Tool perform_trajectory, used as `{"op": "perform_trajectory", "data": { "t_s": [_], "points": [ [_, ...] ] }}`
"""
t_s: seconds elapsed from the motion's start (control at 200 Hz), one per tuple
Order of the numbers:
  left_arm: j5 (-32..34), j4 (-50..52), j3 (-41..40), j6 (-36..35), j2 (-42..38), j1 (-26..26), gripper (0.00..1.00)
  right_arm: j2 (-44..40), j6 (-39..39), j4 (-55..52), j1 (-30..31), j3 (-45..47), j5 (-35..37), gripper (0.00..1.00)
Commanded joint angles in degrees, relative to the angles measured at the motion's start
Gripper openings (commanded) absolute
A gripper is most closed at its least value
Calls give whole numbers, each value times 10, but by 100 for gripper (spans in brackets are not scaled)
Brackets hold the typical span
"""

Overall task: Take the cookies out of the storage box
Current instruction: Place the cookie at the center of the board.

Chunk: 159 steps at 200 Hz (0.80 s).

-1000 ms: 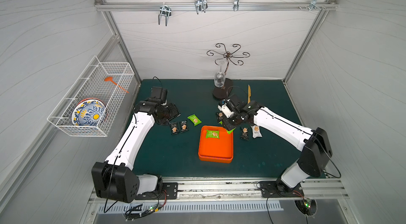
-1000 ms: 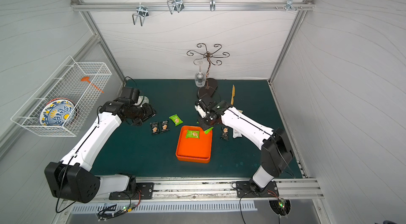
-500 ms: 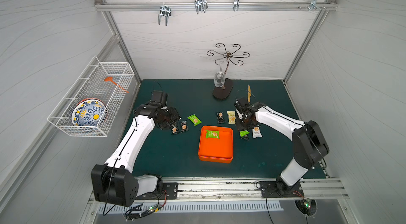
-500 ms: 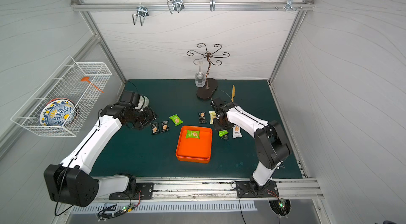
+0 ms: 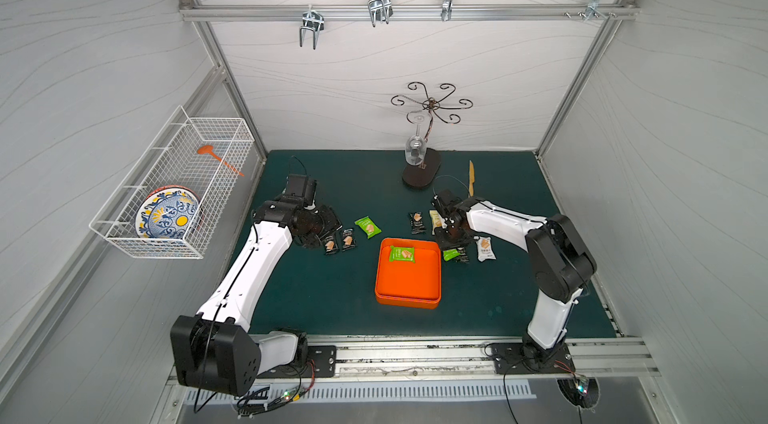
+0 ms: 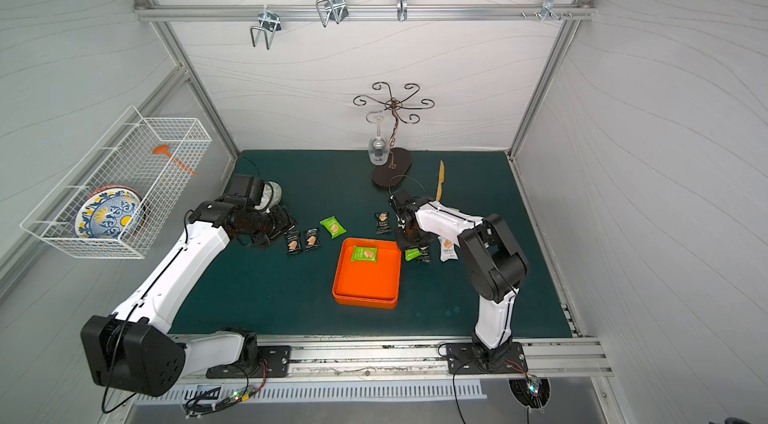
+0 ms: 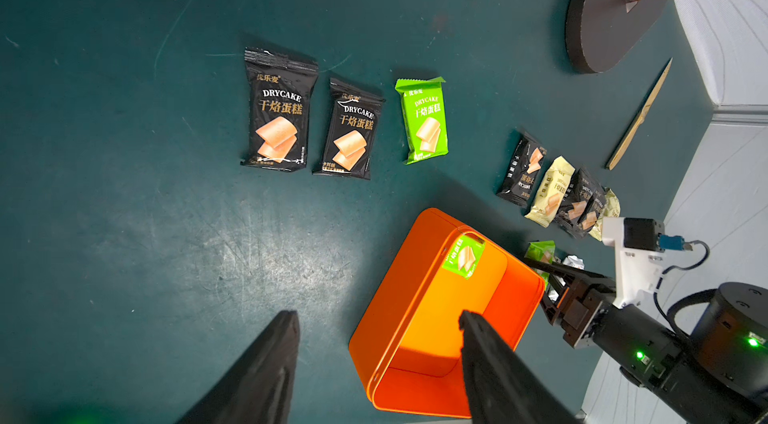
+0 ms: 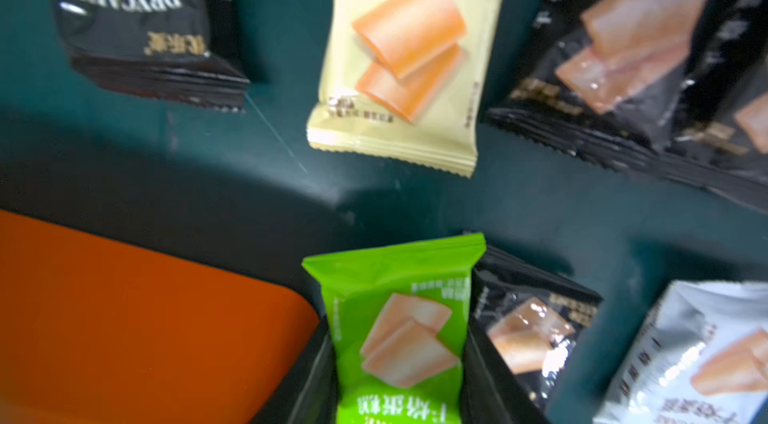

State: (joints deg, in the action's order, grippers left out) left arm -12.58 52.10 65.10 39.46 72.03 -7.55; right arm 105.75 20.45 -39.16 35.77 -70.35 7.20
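Observation:
The orange storage box (image 5: 409, 280) sits mid-table with one green cookie packet (image 5: 402, 254) in its far end. Just past the box's far right corner, my right gripper (image 5: 454, 244) is shut on another green packet (image 8: 399, 330), low over the mat. Around it lie black (image 5: 417, 222), pale yellow (image 5: 435, 221) and white (image 5: 485, 248) cookies. Left of the box lie two black packets (image 5: 331, 244) and a green one (image 5: 368, 227). My left gripper (image 7: 379, 318) is open and empty beside those black packets, apart from the box (image 7: 415, 297).
A dark oval stand with a hanging wine glass (image 5: 422, 172) is at the back. A wooden knife (image 5: 471, 179) lies to its right. A white wire basket (image 5: 174, 189) with a patterned plate hangs on the left wall.
My right gripper has swung from the box's far edge to the mat right of the box, carrying the green packet. The left arm has shifted slightly toward the front.

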Motion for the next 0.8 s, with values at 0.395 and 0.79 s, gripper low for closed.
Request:
{"op": "perform_trajectory", "data": {
  "t_s": [0.395,0.79],
  "points": [
    [2,-17,-7,0,-10,3,65,4,22,-4,14,-20,2,52],
    [-25,-52,-14,-2,15,6,66,-110,-75,-29,52,-24,29,65]
  ]
}}
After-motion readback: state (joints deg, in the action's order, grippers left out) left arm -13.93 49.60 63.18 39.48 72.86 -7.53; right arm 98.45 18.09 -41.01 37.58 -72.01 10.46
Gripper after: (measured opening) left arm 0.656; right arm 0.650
